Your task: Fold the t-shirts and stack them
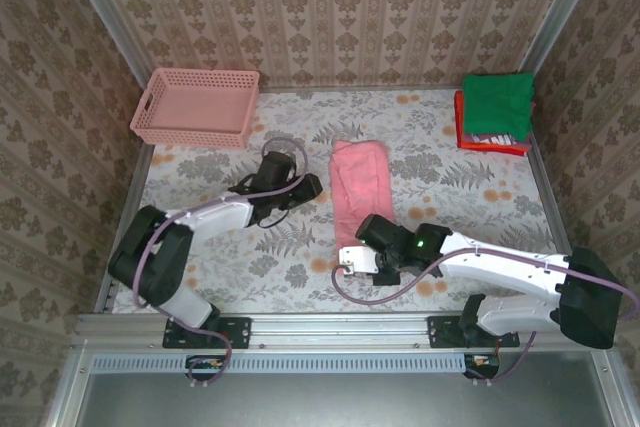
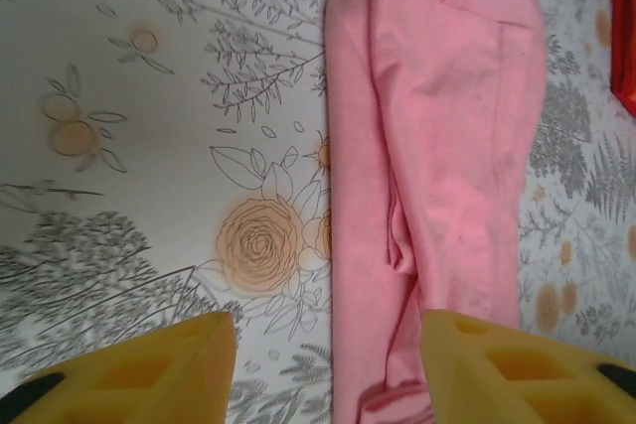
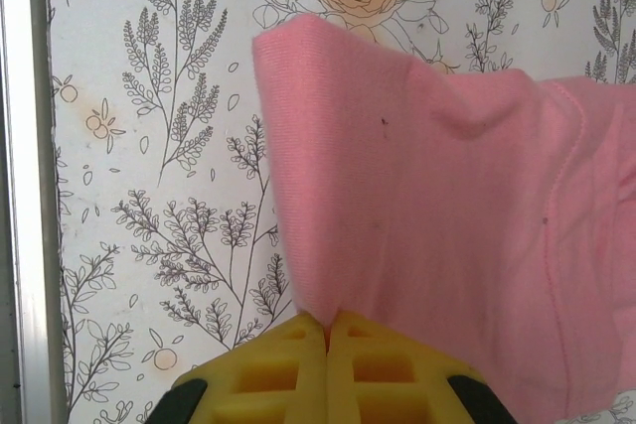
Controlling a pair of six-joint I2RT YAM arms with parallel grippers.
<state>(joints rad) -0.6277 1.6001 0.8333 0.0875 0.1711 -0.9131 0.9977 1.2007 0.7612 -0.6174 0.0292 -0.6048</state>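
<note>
The right gripper (image 3: 326, 323) pinches the near end of the salmon-pink shirt (image 1: 358, 182), a long strip in the middle of the table (image 1: 480, 209), so I think it should carry this end low and straight to the far end, while the left gripper (image 2: 326, 330) hovers with jaws spread at the strip's left edge.

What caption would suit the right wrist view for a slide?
Right gripper pinching the edge of the salmon-pink t-shirt over the floral tabletop.

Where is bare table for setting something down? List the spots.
Bare table between the pink shirt and the shirt stack; also along the back between basket and stack. Crowded in front: left arm and right arm.
</note>
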